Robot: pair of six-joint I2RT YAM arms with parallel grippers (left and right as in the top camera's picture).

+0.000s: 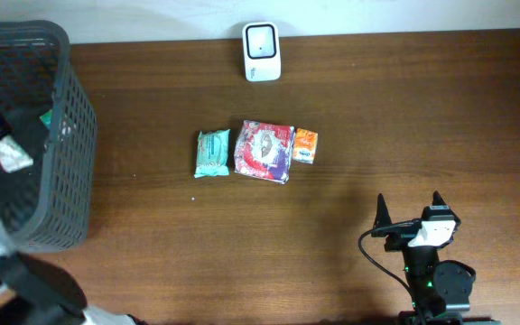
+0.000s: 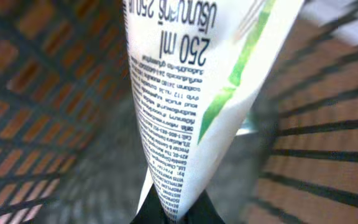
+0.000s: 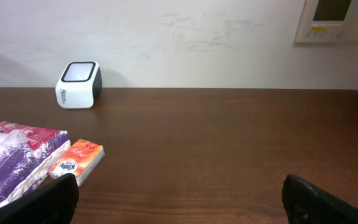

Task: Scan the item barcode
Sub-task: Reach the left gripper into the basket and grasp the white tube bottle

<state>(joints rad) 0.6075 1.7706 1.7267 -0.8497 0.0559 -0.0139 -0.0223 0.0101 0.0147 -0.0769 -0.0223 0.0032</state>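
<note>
White tube (image 2: 185, 93) sits pinched in left claw (image 2: 174, 211) inside the basket (image 1: 66, 153); right claw (image 1: 409, 209) wide.

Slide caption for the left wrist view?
Left fingers pinch a white 250 ml tube inside the mesh basket.

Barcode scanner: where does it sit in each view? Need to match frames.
Overhead: barcode scanner top centre, at the table's far edge by the wall.
Left wrist: not in it; a white tube inside the basket fills the view.
Right wrist: barcode scanner upper left, by the wall.
Shared landmark: the orange packet, right of the red-purple packet in both overhead and right wrist.
</note>
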